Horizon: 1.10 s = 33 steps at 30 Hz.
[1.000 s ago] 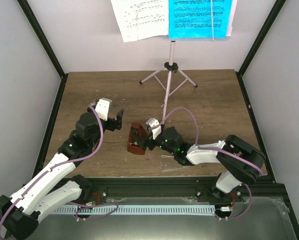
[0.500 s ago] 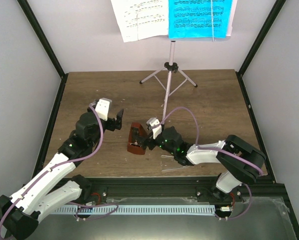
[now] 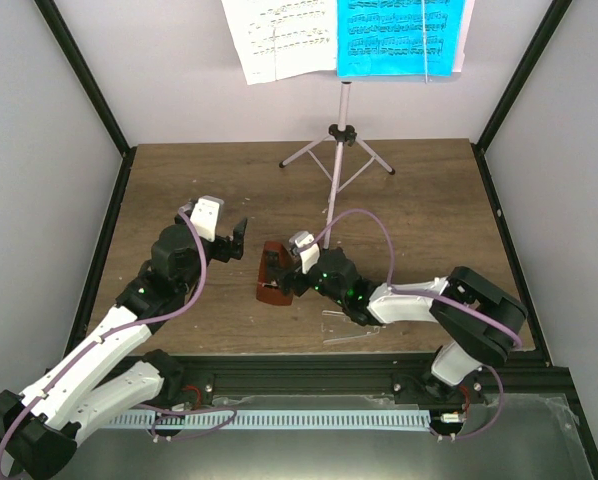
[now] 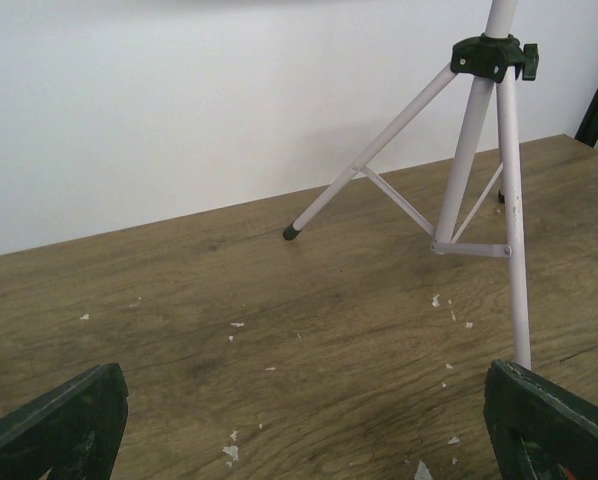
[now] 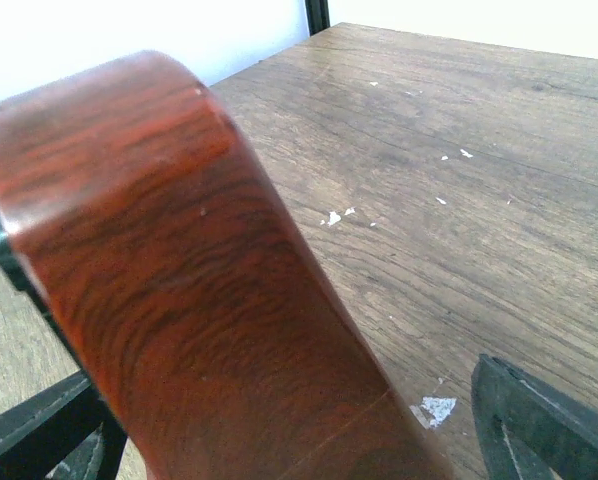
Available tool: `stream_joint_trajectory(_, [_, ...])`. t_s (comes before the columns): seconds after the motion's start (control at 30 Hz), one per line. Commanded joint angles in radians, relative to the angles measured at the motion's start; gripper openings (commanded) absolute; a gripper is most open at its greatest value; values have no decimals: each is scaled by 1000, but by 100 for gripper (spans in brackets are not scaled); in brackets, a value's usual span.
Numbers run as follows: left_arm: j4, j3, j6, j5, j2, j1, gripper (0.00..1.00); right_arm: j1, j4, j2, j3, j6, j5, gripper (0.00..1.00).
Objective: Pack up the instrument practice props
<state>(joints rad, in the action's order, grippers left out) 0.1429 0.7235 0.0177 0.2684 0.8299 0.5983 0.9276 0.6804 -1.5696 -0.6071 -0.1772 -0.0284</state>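
The small brown metronome [image 3: 271,279] stands on the wooden table left of centre and fills the right wrist view [image 5: 169,250]. My right gripper [image 3: 291,280] is open with its jaws on either side of the metronome [image 5: 279,430]; a gap shows beside the right finger [image 5: 544,425]. The pale pink tripod music stand [image 3: 337,160] stands at the back with a white sheet [image 3: 279,35] and a cyan sheet [image 3: 399,35] on its desk. My left gripper [image 3: 234,240] is open and empty, left of the metronome. It faces the stand's legs [image 4: 469,190] from above bare table [image 4: 299,440].
A clear plastic piece [image 3: 347,328] lies on the table under my right forearm. Black frame posts [image 3: 99,110] and white walls close in the table on the left, right and back. White flecks dot the wood [image 4: 229,450].
My right gripper has edged left, further around the metronome. The left arm, stand and sheets have not moved.
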Motion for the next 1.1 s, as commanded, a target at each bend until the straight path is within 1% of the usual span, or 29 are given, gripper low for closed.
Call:
stream_joint_trajectory(0.0, [-22,-1,-15,2,-8,3,98,-15,-15,-11,-40,-18,-6,92])
stream_joint_trajectory(0.27, [-23,-2,-16,5,-4,4,98,-26,-21,-7,-48,0,34,92])
stream_joint_trajectory(0.5, [-23,-3,-19,-12,3,4,98,-59,2,-5,-41,63,110,96])
stream_joint_trajectory(0.6, [-22,3,-17,-115,27,4,99,-70,12,-3,-45,116,123,99])
stream_joint_trajectory(0.67, [-19,18,-4,-229,66,4,99,-74,18,-4,-51,157,133,100])
stream_joint_trajectory(0.7, [-1,40,5,-306,99,3,99,-77,22,-4,-54,178,142,100])
stream_joint_trajectory(0.73, [34,67,18,-354,136,4,98,-82,25,-5,-58,194,156,100])
stream_joint_trajectory(0.87, [113,153,70,-502,257,-13,89,-115,45,3,-59,237,226,100])
stream_joint_trajectory(1.07, [81,165,136,-691,318,-44,83,-152,79,3,-59,288,368,100])
